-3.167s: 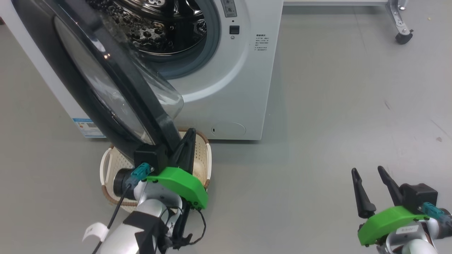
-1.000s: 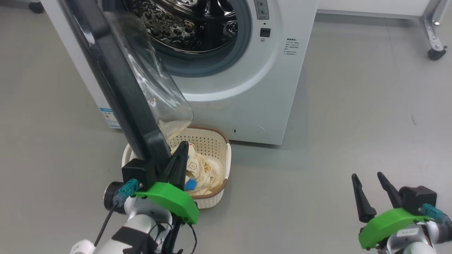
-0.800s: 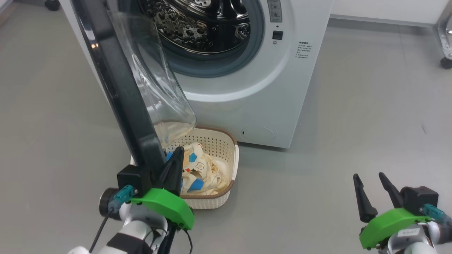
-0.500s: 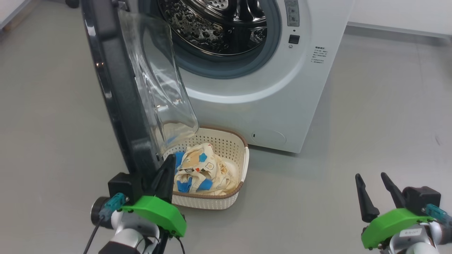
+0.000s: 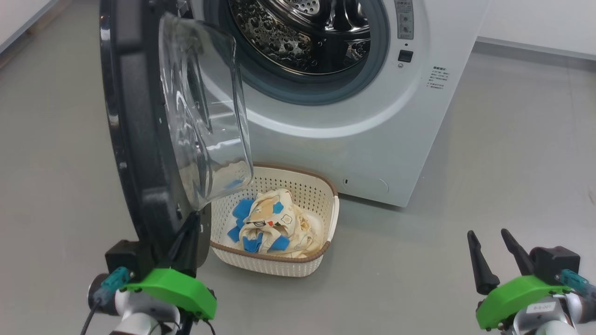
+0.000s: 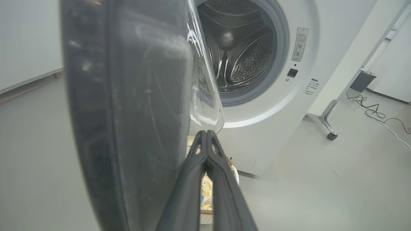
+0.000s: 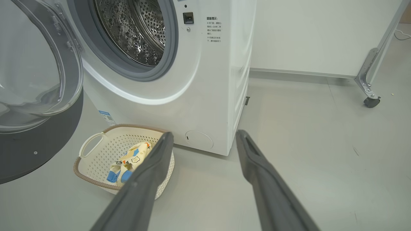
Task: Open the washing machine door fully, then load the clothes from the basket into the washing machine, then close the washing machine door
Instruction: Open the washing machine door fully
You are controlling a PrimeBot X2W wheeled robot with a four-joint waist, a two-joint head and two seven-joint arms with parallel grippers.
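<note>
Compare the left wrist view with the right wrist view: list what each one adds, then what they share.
Left wrist view adds: the shut left gripper beside the washing machine door, seen edge-on, and floor cables.
Right wrist view adds: the open right gripper, the white handle of the basket and a blue label.
Shared: the washing machine, its steel drum, the door's glass bowl, the clothes, a caster leg.

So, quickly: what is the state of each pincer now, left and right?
Left pincer: closed, holding nothing, tips beside the washing machine door.
Right pincer: open, holding nothing.
</note>
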